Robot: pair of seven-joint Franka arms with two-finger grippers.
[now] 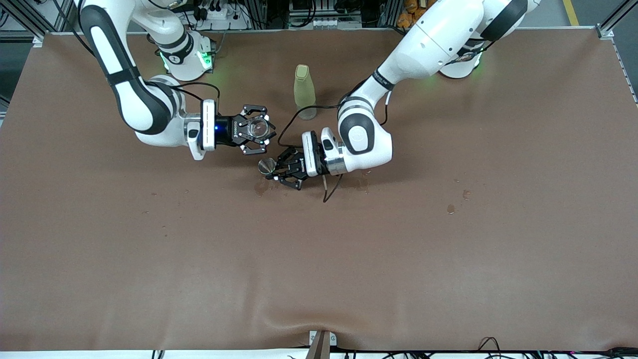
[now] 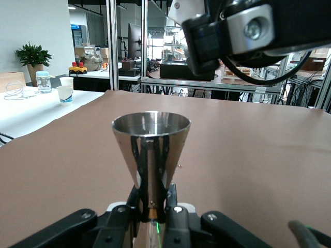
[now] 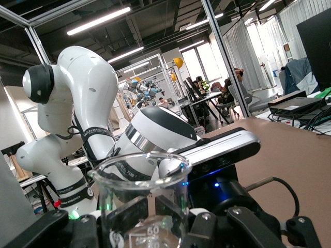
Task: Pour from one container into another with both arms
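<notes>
Left gripper [image 1: 275, 173] jaws clamped on small silvery steel hourglass jigger [image 1: 266, 166], upright, over brown desk [image 1: 319, 259] mid-area. Right gripper [image 1: 263, 129] jaws gripping tiny clear glass cup [image 1: 257, 127] beside it, toward right arm's end. Tall yellow-green bottle [image 1: 304, 91] stands nearby.

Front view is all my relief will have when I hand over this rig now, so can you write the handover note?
Right gripper: shut on the clear glass cup, held tilted in the air.
Left gripper: shut on the steel jigger, upright, well above the table.
The two containers sit close together, apart, in front of the yellow-green bottle, which stands nearer the robots' bases.
Done: both containers picked up and brought together.
Left: tip one over the other to pour; the glass cup is already starting to tilt. Small wet marks show on the table.
</notes>
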